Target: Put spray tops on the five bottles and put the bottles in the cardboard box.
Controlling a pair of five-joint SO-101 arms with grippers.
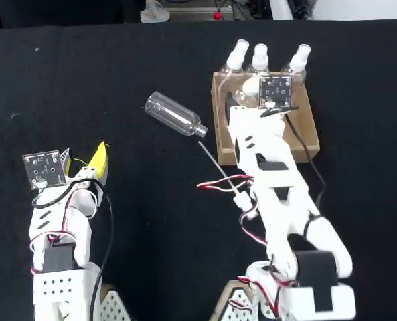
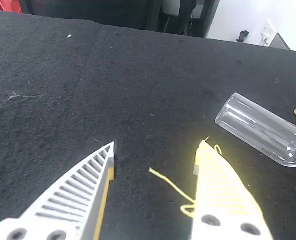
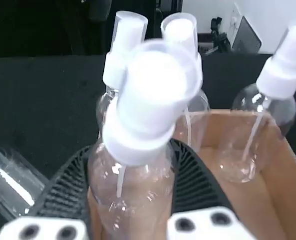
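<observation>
The left tool [image 2: 156,146] hangs just over the desk [image 1: 84,80], jaws spread and holding nothing. It points past the left of the bare bottle [image 2: 260,127], which lies on its side between this tool and the box [image 1: 309,130], so it looks well placed to take that one next. Beside the right arm lies what seems to be the last top [image 1: 242,199], its thin tube aimed at the bare bottle's neck. Farther on, the right tool [image 3: 130,172] pinches a capped bottle [image 3: 138,200] upright over the box, low enough, I judge, to set down. Three more bottles [image 1: 259,57] stand capped at the box's far side, leaving the near part free.
</observation>
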